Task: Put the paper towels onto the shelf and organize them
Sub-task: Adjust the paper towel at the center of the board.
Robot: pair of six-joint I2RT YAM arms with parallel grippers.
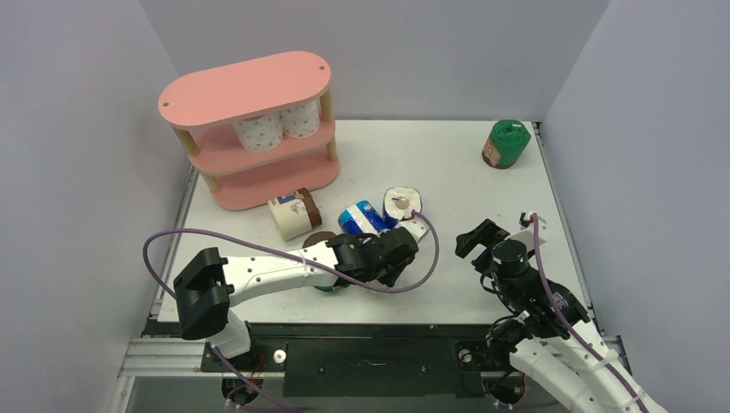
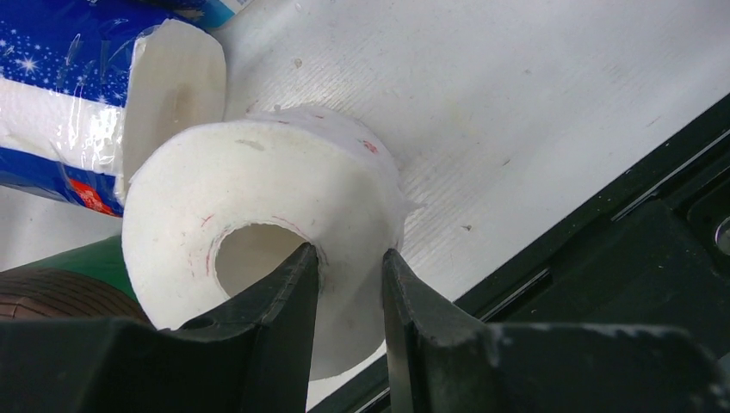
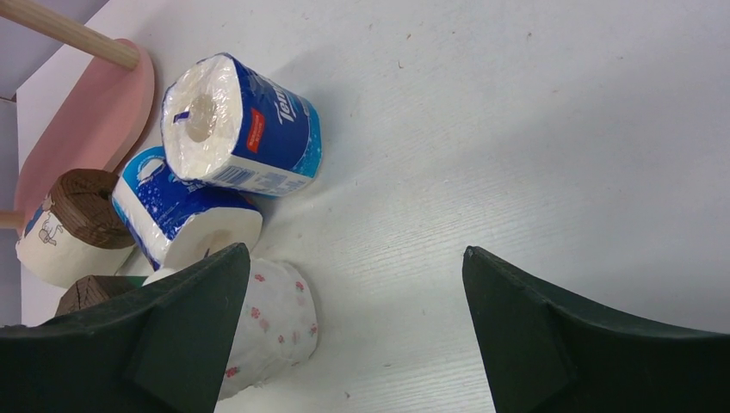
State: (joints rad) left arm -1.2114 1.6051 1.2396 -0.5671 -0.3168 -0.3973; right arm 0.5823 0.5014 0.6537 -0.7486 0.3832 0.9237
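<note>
My left gripper (image 2: 349, 258) is shut on a white paper towel roll with pink dots (image 2: 258, 189): one finger sits inside its core hole, the other outside, pinching the roll's wall. From above, the left gripper (image 1: 398, 255) covers that roll near the table's front middle. Two blue-and-white rolls (image 1: 360, 217) (image 1: 402, 202) and a brown-and-beige roll (image 1: 293, 215) lie just beyond it. A green roll (image 1: 505, 142) stands at the far right. The pink shelf (image 1: 245, 86) at the back left holds two dotted rolls (image 1: 258, 131) on its middle tier. My right gripper (image 1: 492, 231) hangs open and empty over bare table.
A green-and-brown roll (image 2: 60, 284) lies under my left arm, beside the held roll. The table's black front rail (image 2: 603, 258) runs close to the left gripper. Grey walls enclose the table on three sides. In the right wrist view the dotted roll (image 3: 275, 318) lies by the left fingertip.
</note>
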